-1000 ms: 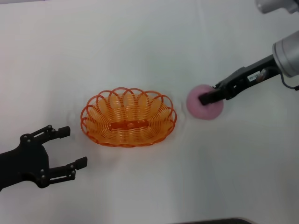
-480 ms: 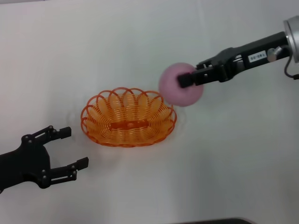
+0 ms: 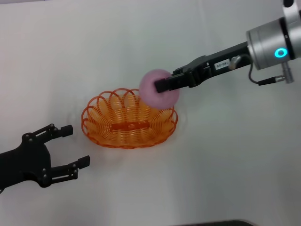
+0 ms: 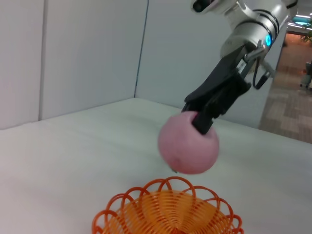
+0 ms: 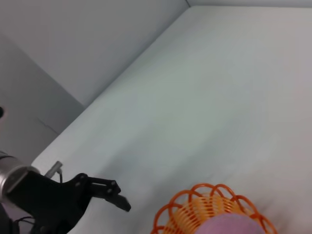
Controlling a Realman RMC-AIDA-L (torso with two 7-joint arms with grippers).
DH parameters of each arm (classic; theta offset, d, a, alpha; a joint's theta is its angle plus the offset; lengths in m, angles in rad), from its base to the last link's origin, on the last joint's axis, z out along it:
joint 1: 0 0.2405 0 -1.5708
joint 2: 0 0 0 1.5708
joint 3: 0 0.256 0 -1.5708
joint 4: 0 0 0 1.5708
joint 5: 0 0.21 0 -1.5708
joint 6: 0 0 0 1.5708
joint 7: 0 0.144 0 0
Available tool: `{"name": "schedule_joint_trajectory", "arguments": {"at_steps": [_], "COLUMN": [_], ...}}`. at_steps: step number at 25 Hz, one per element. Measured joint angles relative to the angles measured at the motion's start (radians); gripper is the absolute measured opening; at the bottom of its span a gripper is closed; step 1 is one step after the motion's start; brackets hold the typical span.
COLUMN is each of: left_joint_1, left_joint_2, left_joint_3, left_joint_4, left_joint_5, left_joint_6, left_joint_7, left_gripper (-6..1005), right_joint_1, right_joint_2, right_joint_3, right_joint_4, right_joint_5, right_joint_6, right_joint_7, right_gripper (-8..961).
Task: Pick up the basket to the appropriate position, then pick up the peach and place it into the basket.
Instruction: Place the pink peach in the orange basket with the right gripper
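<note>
Carrying: right tool (image 3: 162,85) clamped on peach (image 3: 157,89) above basket (image 3: 129,120) rim at 2 o'clock. Next: centre, lower, release. Left tool (image 3: 70,147) spread, idle.

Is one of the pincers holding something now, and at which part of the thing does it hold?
The right pincer holds the peach by its upper side, in the air above the basket. The left pincer is open and holds nothing.
</note>
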State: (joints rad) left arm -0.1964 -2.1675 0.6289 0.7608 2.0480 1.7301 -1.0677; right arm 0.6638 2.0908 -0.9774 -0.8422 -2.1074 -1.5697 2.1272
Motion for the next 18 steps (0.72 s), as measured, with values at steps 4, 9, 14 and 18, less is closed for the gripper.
{"name": "schedule_joint_trajectory", "arguments": {"at_steps": [4, 9, 14, 18], "left_joint_1": [0.000, 0.000, 0.000, 0.000], "left_joint_2": [0.000, 0.000, 0.000, 0.001], "left_joint_3": [-0.009, -0.009, -0.010, -0.014], "left_joint_4": [0.000, 0.000, -0.001, -0.002], "left_joint_5": [-0.003, -0.008, -0.012, -0.026], "left_joint_6": [0.001, 0.002, 0.002, 0.010], "left_joint_7": [0.000, 0.000, 0.000, 0.000], "left_gripper": [888, 888, 887, 887], "right_joint_1": [0.031, 0.047, 0.048, 0.047], "right_joint_2": [0.000, 0.001, 0.002, 0.002], "right_joint_3": [-0.005, -0.008, -0.009, -0.009], "right_joint_4": [0.055, 0.078, 0.083, 0.086], "right_joint_5": [0.001, 0.001, 0.002, 0.002], "right_joint_6": [0.014, 0.014, 0.018, 0.015], "right_joint_7": [-0.034, -0.053, -0.062, -0.068], "right_gripper": [364, 436, 615, 776]}}
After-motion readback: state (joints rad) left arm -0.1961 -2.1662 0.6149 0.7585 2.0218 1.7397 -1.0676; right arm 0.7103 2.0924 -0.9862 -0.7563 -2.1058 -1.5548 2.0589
